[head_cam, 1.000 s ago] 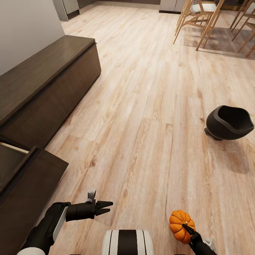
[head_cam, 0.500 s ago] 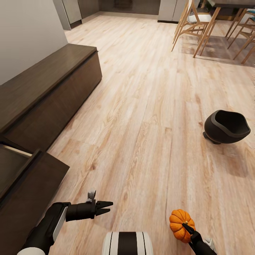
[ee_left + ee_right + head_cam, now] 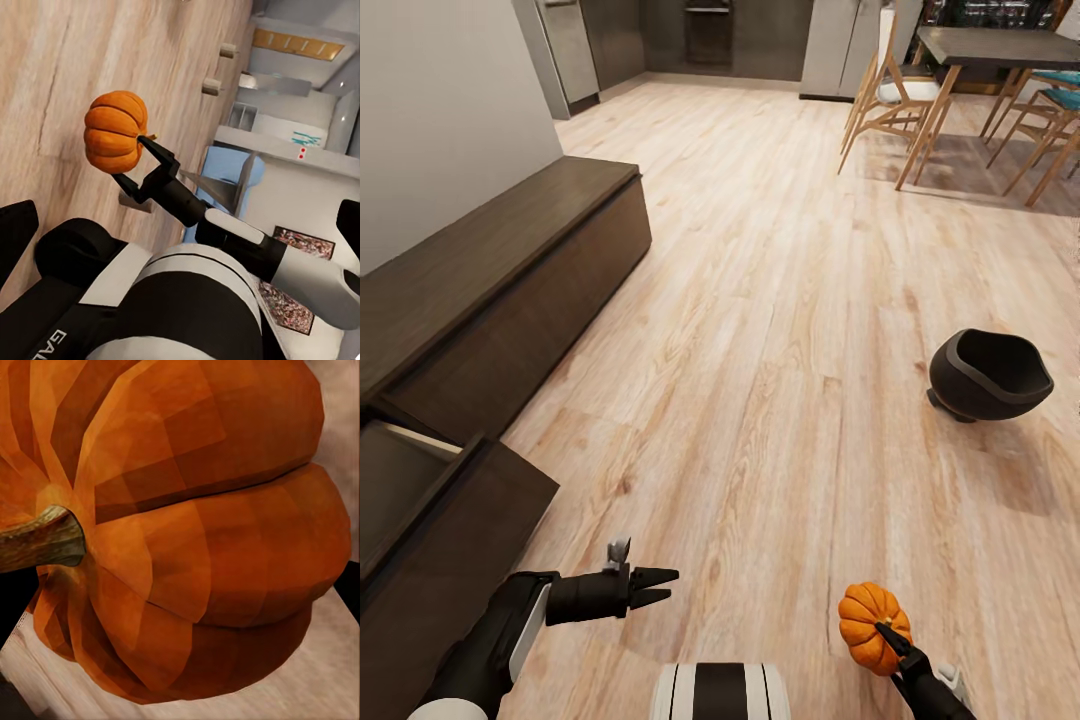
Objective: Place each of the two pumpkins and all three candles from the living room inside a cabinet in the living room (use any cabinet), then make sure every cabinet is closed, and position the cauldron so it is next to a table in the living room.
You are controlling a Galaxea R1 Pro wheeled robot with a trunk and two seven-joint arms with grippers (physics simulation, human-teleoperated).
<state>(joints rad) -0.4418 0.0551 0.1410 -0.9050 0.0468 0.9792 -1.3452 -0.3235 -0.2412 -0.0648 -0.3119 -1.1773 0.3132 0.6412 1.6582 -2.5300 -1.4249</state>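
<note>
Pale plank wood floor, grain visible, faint sheen. Long dark brown wooden cabinet, matt. Round black cauldron, smooth, slightly glossy. Ribbed orange pumpkin, matt skin; rough woody stem noted in right wrist view.

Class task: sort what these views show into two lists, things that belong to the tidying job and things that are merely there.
Belongs to the job:
- pumpkin, held in the right hand
- cabinet, one drawer open
- cauldron, on the floor
- left hand, holding nothing

Merely there:
- dining table
- wooden chairs
- wood floor
</note>
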